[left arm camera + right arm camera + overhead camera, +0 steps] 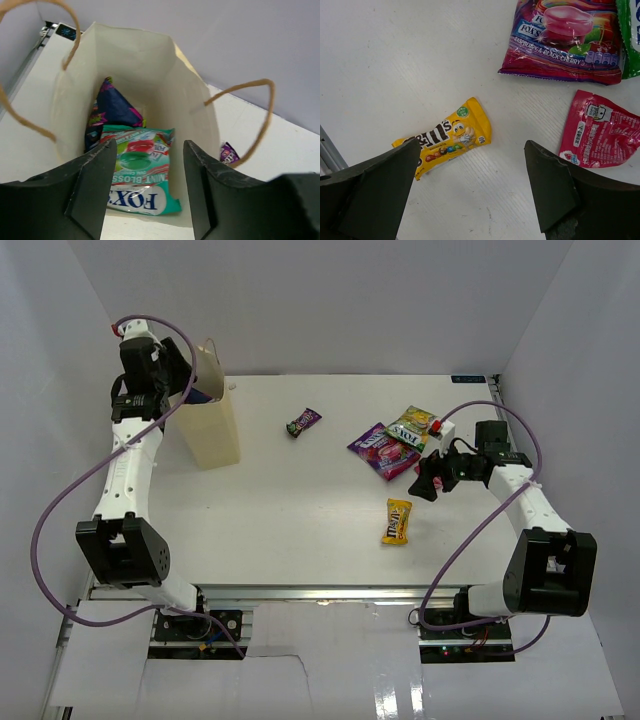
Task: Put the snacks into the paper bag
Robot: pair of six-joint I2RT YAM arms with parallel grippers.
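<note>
Now my left gripper (150, 150) hangs part open and empty over the mouth of the paper bag (145, 65), with the teal packet (142, 195) and dark purple packet (115, 107) lying inside. My right gripper (471, 165) is wide open, holding nothing, above the yellow packet (445, 137) on the table (395, 60).

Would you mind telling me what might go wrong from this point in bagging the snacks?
1. The left claw hangs open over the paper bag, close to its thin loop handles; pulling away, it may snag one and tip the tall bag.
2. The yellow packet lies flat under the open right claw; the fingers might skid on the glossy wrap and push it instead of pinching it.
</note>
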